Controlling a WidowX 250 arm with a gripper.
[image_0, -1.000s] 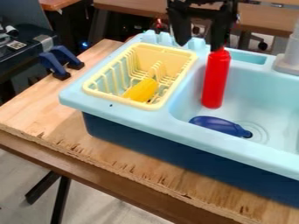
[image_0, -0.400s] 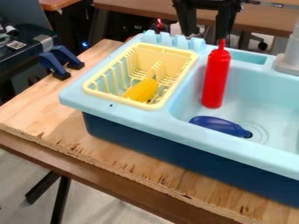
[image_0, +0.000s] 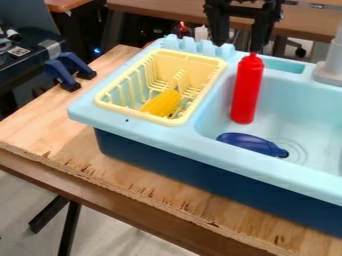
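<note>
At the top of the view hangs the black gripper (image_0: 238, 44), open, with its two fingers apart and nothing held between them. Its finger on the right of the view ends right by the tip of the red bottle (image_0: 247, 91); whether they touch I cannot tell. The bottle stands upright in the left part of the light blue sink basin (image_0: 307, 107). A dark blue rounded object (image_0: 251, 144) lies on the basin floor near the drain. Left of the basin, a pale yellow dish rack (image_0: 182, 61) holds a bright yellow object (image_0: 162, 103).
The sink unit rests on a wooden tabletop (image_0: 60, 132) with a rough front edge. Dark blue clamps (image_0: 61, 74) sit at the left. A grey faucet base (image_0: 328, 73) rises at the right rim, and another table (image_0: 153, 10) stands behind.
The gripper has moved slightly right and, compared with the earliest frame, somewhat away from the camera, uncovering the bottle's tip. The bottle and the other objects have stayed in place.
</note>
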